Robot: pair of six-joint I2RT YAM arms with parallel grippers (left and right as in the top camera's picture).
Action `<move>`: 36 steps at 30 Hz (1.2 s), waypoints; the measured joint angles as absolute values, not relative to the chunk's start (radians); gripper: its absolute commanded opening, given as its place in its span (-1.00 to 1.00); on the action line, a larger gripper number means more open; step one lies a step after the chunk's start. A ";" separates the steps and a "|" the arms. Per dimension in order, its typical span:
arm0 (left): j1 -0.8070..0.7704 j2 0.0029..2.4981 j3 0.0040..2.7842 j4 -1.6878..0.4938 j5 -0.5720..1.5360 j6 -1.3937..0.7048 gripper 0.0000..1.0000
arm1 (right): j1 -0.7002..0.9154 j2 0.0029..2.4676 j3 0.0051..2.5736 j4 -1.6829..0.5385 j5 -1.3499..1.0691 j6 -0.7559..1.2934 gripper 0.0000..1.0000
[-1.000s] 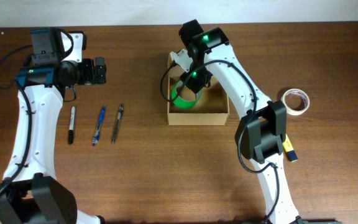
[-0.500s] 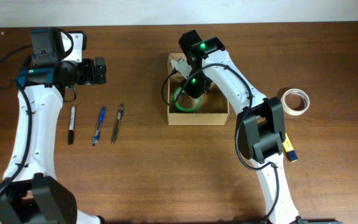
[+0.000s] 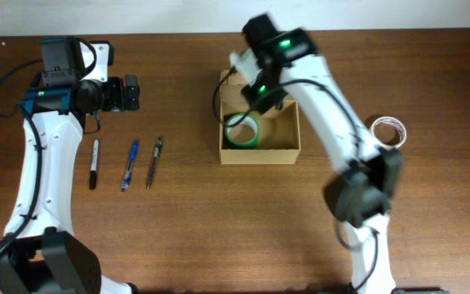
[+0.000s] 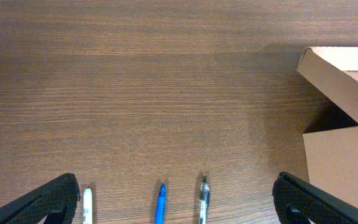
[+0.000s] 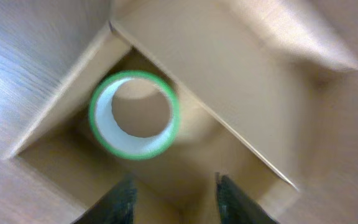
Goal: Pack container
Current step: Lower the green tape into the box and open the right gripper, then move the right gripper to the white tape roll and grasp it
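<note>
The container [image 3: 259, 156] stands in the upper middle of the overhead frame, its lid flap open at its upper left corner. In the left wrist view the container [image 4: 337, 168] shows at the right edge.

One second ago the right gripper was low inside the box with the green tape roll at its fingers. Now the right gripper [image 3: 259, 91] has come up and sits over the upper edge of the box, and the green tape roll [image 3: 241, 144] lies flat and free on the floor of the box, in its left half. In the right wrist view, which is blurred, the roll [image 5: 135, 144] is in the left corner of the box. The right gripper [image 5: 176, 202] has its fingers [image 5: 122, 200] apart at the bottom edge, with nothing between them.

The left gripper [image 3: 129, 92] has not moved from the upper left. Its fingers [image 4: 48, 200] are spread wide and hold nothing.

The marker [image 3: 94, 163], blue pen [image 3: 129, 166] and dark pen [image 3: 153, 162] lie in a row at the left as before. The white tape roll [image 3: 388, 133] stays at the right.
</note>
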State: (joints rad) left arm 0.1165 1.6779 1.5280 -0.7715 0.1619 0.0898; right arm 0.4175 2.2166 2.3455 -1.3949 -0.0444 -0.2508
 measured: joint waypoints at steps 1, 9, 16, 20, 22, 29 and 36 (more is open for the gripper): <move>0.117 1.678 1.528 -0.772 0.162 0.090 0.98 | 0.405 2.159 2.347 -1.396 -0.034 -0.232 -0.05; 0.117 1.678 1.528 -0.771 0.162 0.090 0.99 | -0.004 1.692 2.267 -1.306 0.026 -0.097 0.21; 0.117 1.678 1.528 -0.772 0.162 0.090 0.98 | -0.334 1.693 1.916 -1.216 -0.038 0.030 0.16; 0.117 1.678 1.528 -0.772 0.162 0.090 0.99 | -0.391 1.869 1.786 -1.182 -0.057 0.093 0.14; 0.117 1.678 1.528 -0.771 0.162 0.090 0.98 | -0.405 1.949 1.763 -1.169 -0.065 0.120 0.15; 0.117 1.678 1.528 -0.772 0.162 0.090 0.99 | -0.412 2.083 1.759 -1.124 -0.081 0.157 0.14; 0.117 1.678 1.528 -0.772 0.162 0.090 0.99 | -0.414 2.154 1.760 -1.087 -0.079 0.162 0.14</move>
